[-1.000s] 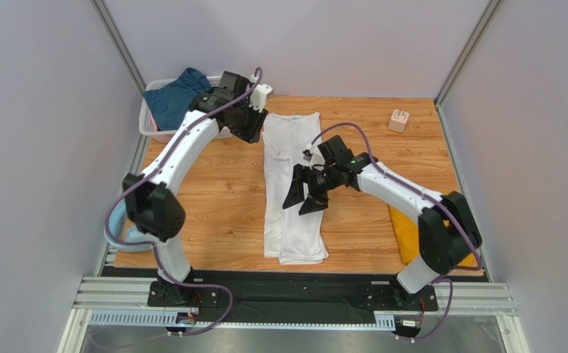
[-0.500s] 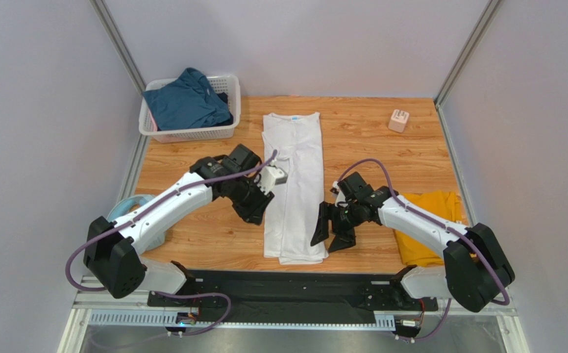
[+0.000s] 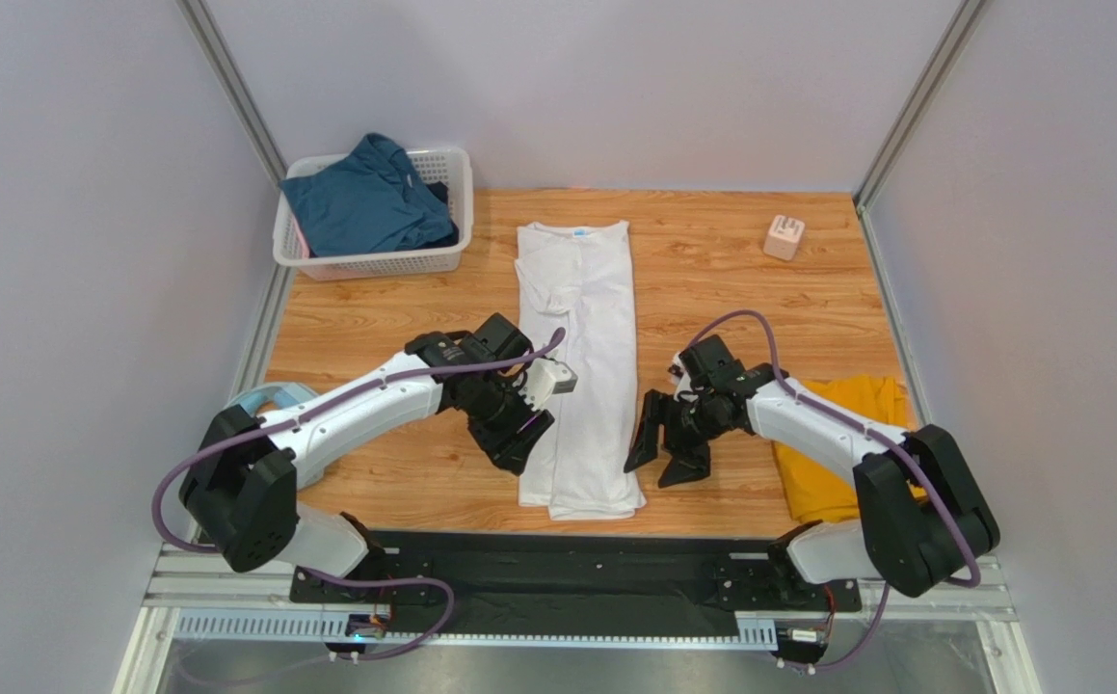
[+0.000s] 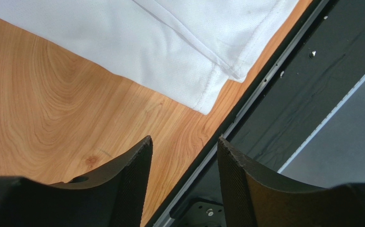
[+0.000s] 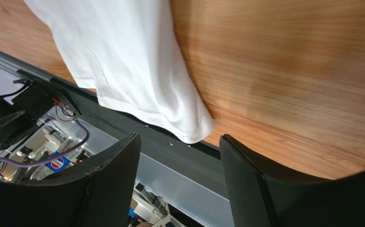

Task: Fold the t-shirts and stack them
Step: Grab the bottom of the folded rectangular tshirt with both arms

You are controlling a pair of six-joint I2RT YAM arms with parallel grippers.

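Shirt point(image 3: 579, 311) thin, limp, light; will sag. Left claw point(image 4: 183, 146), right claw point(image 5: 179, 142) part open, empty. Pinch hem point(image 4: 207, 97) corners, just ahead of each.

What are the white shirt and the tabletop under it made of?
The white t-shirt looks like soft matt knit cloth: fine mesh texture, stitched hems. The tabletop looks like wood or wood-print laminate, smooth with a slight sheen: grain rings show.
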